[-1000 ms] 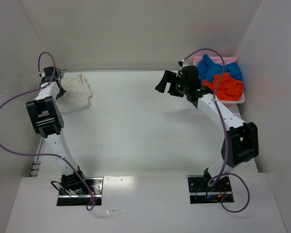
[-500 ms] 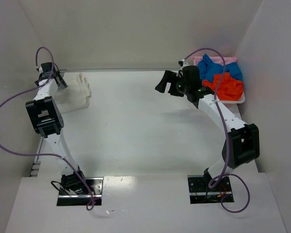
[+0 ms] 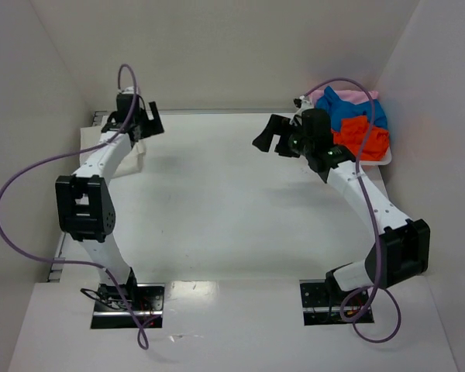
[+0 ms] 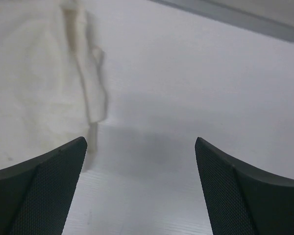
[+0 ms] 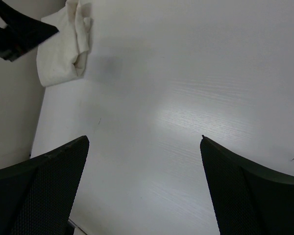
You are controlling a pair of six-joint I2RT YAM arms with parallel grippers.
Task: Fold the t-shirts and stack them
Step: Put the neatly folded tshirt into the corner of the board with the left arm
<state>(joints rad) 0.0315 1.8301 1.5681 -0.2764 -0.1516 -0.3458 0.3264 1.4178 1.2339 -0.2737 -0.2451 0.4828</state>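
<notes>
off-white t-shirt [image 4: 34, 73] bunches at the desk's [image 3: 217, 194] far-left edge, fold running front-to-back. left end effector [image 4: 140, 140] and right end effector [image 5: 144, 138] gape empty over open desk; coloured t-shirts [image 3: 360, 138] heap in the far-right tray [image 3: 377, 163].

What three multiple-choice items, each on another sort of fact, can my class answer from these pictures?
1. Where is the off-white t-shirt?
A. At the table's near right
B. At its far left
C. At its centre
2. How many colours of cloth lie in the tray?
A. One
B. Two
C. Three
3. What state is the left tool in?
A. Open, holding nothing
B. Shut on a shirt
C. Shut, holding nothing
Answers: 1 B, it lies there, by the left tool; 2 C, a pink t-shirt, blue t-shirt and orange-red t-shirt show; 3 A, bare table shows between its fingers.
</notes>
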